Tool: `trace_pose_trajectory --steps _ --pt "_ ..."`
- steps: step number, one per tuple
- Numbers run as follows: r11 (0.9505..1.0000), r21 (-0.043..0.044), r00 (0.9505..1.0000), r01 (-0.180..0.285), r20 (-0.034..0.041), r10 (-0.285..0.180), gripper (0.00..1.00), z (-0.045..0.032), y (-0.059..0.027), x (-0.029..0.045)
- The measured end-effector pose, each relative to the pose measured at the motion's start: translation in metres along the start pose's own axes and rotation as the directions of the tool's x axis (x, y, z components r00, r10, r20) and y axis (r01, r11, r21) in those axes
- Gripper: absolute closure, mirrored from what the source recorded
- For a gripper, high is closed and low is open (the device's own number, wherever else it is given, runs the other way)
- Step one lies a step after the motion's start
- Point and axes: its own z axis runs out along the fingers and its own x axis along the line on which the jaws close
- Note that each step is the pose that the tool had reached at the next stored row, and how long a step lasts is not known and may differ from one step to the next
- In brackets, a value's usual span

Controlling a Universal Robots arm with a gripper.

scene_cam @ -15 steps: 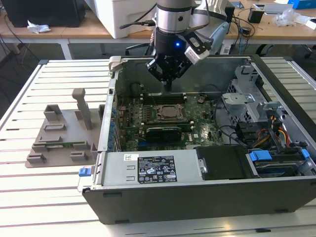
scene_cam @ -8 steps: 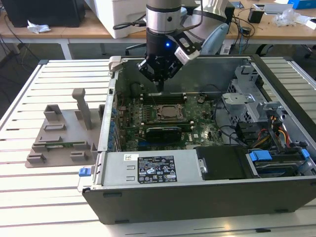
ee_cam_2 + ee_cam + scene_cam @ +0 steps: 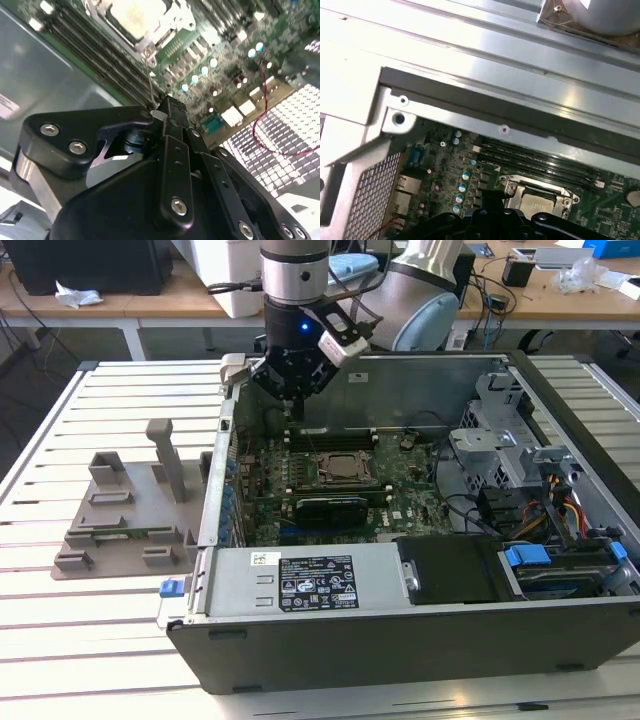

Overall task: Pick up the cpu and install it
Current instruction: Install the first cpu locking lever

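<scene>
The cpu (image 3: 345,468) lies flat in the motherboard socket inside the open computer case, its pale metal top framed by the socket's metal bracket (image 3: 135,15) (image 3: 536,204). My gripper (image 3: 294,400) hangs above the board, behind the socket and towards the exterior view's left, over the memory slots. Its black fingers (image 3: 172,117) stand together, and the socket's thin wire lever (image 3: 151,80) rises from the bracket and ends between their tips. There is no chip between the fingers.
The case's back wall (image 3: 485,107) runs close behind the gripper. Memory slots (image 3: 330,435) lie under it, and a black fan card (image 3: 333,508) sits in front of the socket. A grey plastic tray (image 3: 125,515) rests on the table at the exterior view's left. Drive bays (image 3: 520,470) fill the case's right.
</scene>
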Motion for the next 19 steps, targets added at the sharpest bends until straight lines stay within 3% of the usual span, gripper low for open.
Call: trace_pose_trajectory --steps 2,5,17,19 --pt "1.0 0.0002 1.0 -0.001 -0.0003 0.001 0.89 0.0064 0.0048 0.0035" --pt "0.9997 -0.0001 0.9997 -0.025 -0.0002 0.025 0.89 0.0134 0.0049 0.0024" --pt "0.9976 -0.0012 0.9976 -0.069 -0.0035 0.069 0.89 0.0191 -0.0024 -0.0235" --pt "0.9976 -0.0014 0.9976 -0.069 -0.0042 0.069 0.89 0.0192 -0.0047 -0.032"
